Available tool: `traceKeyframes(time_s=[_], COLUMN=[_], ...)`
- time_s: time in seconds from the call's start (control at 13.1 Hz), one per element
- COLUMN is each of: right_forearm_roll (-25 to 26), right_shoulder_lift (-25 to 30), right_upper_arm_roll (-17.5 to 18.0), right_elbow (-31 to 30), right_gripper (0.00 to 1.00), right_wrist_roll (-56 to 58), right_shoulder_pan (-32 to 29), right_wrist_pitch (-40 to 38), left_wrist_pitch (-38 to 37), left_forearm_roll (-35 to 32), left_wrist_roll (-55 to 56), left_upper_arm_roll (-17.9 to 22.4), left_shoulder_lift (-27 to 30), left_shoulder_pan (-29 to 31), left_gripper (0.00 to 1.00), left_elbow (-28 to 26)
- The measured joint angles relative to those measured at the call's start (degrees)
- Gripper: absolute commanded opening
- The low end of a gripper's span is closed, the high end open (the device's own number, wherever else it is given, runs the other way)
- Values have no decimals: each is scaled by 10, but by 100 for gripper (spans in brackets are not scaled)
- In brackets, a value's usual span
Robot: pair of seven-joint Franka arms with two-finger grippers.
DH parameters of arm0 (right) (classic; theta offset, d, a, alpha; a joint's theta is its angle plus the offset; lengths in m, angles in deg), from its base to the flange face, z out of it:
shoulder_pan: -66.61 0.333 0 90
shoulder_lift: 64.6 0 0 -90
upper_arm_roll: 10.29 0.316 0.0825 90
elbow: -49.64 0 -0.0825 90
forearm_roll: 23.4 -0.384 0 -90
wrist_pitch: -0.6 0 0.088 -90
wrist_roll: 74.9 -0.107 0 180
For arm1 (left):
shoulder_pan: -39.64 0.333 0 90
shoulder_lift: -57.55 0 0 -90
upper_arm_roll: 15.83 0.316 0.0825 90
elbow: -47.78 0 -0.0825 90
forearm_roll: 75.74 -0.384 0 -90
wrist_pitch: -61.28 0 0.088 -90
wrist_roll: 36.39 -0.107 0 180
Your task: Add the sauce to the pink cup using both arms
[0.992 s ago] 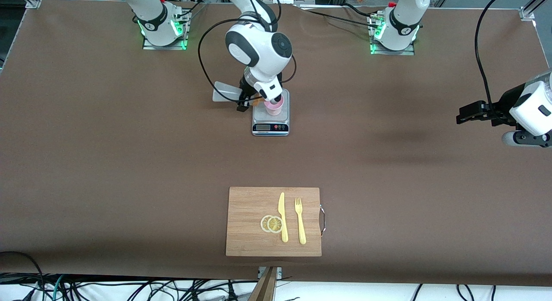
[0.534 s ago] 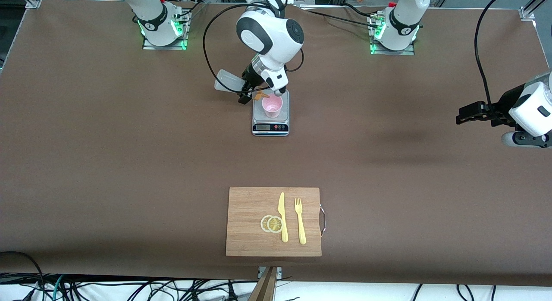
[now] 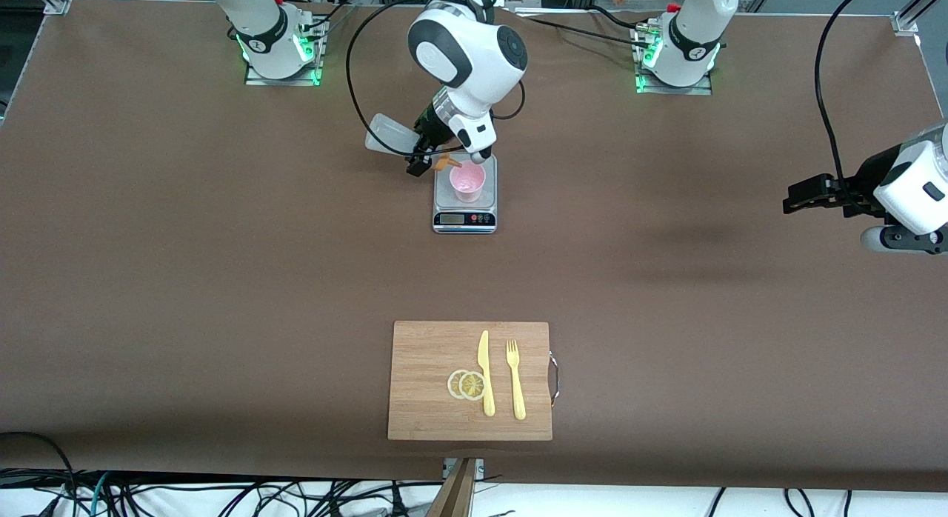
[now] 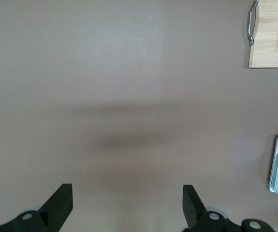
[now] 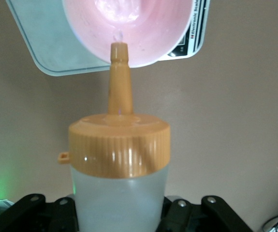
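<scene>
Right claw [image 3: 424, 156] is up over the worktop [image 3: 185, 243] toward the edge where the arm bases stand, roughly mid-length, pinching the sauce [image 3: 392, 139] around its body. Since a second ago that wrist has lifted and turned a little above the pink cup [image 3: 467, 181], so you now see the cup's full rim where the wrist covered it before. The bottle stays tipped, long axis close to level, base toward the right arm's end, orange nozzle [image 5: 119, 79] aimed down at the cup rim. In the right wrist view the tip sits right at the rim with a clear drop on it, so my read: you're at or just past the squeeze, nozzle barely inside. The cup stands upright on the scale [image 3: 464, 206]. The board [image 3: 422, 354] with knife, fork and lemon slices sits near the camera-side edge. Left claw [image 4: 127, 205] waits over bare worktop at the left arm's end, spread, holding nothing.
</scene>
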Motion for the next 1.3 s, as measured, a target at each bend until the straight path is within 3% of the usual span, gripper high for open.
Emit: traceKeyframes(time_s=[0.46, 1.3], right_forearm_roll=[28, 33], right_shoulder_lift=[-2, -4], right_upper_arm_roll=[0, -1], right_elbow=[4, 4], right_gripper=[19, 19], right_wrist_roll=[-61, -65], right_shoulder_pan=[28, 29], right_wrist_pitch=[-26, -26], left_wrist_pitch=[0, 0], left_forearm_roll=[0, 0], left_wrist_roll=[0, 0], left_upper_arm_roll=[0, 0], left_shoulder_lift=[0, 0], left_shoulder_pan=[0, 0], left_gripper=[100, 100], left_elbow=[0, 0])
